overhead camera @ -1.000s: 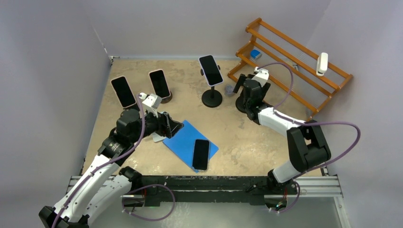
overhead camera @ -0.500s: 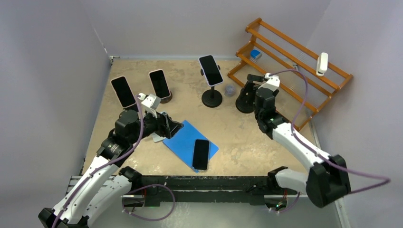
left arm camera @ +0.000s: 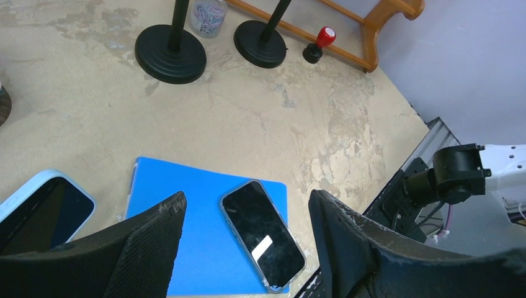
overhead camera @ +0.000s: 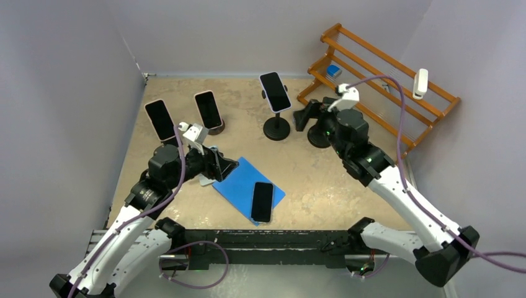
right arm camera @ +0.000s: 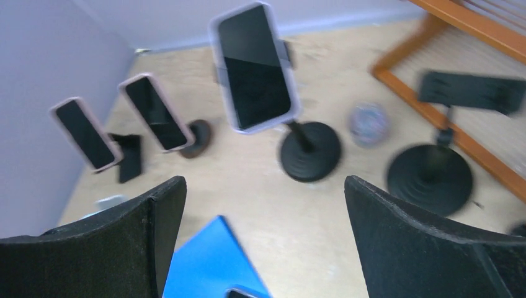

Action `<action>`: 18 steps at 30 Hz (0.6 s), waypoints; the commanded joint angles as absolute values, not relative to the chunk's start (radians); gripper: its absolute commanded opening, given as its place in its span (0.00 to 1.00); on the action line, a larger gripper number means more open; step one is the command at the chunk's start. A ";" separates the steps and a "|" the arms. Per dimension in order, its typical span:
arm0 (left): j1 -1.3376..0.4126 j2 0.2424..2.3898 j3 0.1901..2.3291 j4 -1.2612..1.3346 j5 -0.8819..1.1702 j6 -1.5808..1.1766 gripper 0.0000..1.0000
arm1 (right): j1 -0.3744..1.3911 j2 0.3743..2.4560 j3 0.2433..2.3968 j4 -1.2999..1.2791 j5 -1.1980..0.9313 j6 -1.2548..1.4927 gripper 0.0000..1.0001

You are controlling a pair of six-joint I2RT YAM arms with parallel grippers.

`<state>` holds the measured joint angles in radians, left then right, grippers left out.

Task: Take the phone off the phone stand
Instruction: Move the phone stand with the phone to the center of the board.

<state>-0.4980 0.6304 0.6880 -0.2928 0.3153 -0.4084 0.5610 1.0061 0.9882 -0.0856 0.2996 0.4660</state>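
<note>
The phone [right arm camera: 254, 67] was seen clamped on the tall stand [right arm camera: 309, 151] at the far middle of the table. The right gripper [right arm camera: 263, 183] was spread wide and empty, facing it. The left gripper [left arm camera: 247, 197] was likewise open over the blue mat [left arm camera: 205, 186]. It was judged that the stand might be tipped or dragged by a sideways pull, and the empty stand [right arm camera: 430, 174] nearby knocked.

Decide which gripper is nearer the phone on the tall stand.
Right. The right gripper hovers just right of the phone; the left gripper is far off, by the blue folder.
</note>
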 commanded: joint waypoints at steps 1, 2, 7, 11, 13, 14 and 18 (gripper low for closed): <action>-0.494 0.631 0.688 -0.239 0.321 -0.402 0.70 | 0.690 1.146 1.178 -0.082 0.364 0.428 0.99; -0.494 0.629 0.687 -0.241 0.316 -0.402 0.70 | 0.709 1.187 1.206 -0.078 0.408 0.425 0.99; -0.494 0.621 0.686 -0.248 0.297 -0.397 0.70 | 0.714 1.297 1.215 0.100 0.452 0.404 0.99; -0.494 0.623 0.686 -0.250 0.296 -0.397 0.70 | 0.683 1.378 1.310 0.124 0.381 0.293 0.99; -0.494 0.626 0.686 -0.250 0.297 -0.398 0.70 | 0.636 1.442 1.395 0.053 0.308 0.300 0.99; -0.494 0.627 0.686 -0.249 0.300 -0.397 0.70 | 0.608 1.454 1.423 0.030 0.254 0.310 0.99; -0.494 0.631 0.686 -0.242 0.316 -0.399 0.70 | 0.500 1.502 1.491 -0.024 0.060 0.324 0.99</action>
